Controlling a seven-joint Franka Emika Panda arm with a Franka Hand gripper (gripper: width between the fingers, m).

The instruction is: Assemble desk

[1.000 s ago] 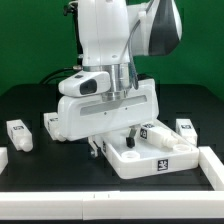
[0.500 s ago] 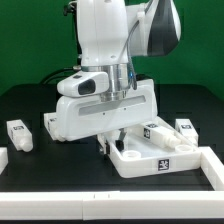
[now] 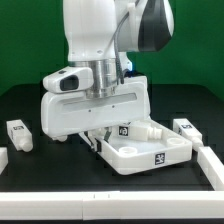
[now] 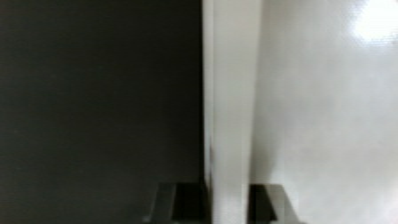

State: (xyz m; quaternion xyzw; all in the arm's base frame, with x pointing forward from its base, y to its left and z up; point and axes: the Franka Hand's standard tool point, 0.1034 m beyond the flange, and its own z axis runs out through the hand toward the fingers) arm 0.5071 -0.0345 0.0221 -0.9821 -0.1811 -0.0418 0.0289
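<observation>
Exterior view: your arm (image 3: 95, 40) reaches low over the black tabletop (image 3: 25, 105). Its claw (image 3: 103, 137) is down at the end of the desk panel (image 3: 150, 155) toward the exterior view's left. The panel lies flat with its rim up and a tag on its near wall, and no leg stands in any socket you can see. One leg (image 3: 143, 130) lies along the panel's far edge, on it or just behind it, you cannot tell which. A second leg (image 3: 18, 135) waits well apart at the exterior view's left, and a third leg (image 3: 186, 126) sits near the panel at the exterior view's right.

Wrist view: the claw (image 4: 228, 200) is pinched narrow on a thin white upright wall, by the look of it the panel's rim (image 4: 231, 100). A dark fingertip (image 4: 187, 200) shows on either side of it. White panel fills one flank, bare tabletop the other.

You appear to be at the opening step, taking hold of the panel to place it before any leg goes in. The next move calls for a firm pinch on that slim rim and a low, level drag that does not tip the panel or knock the leg lying beside it
</observation>
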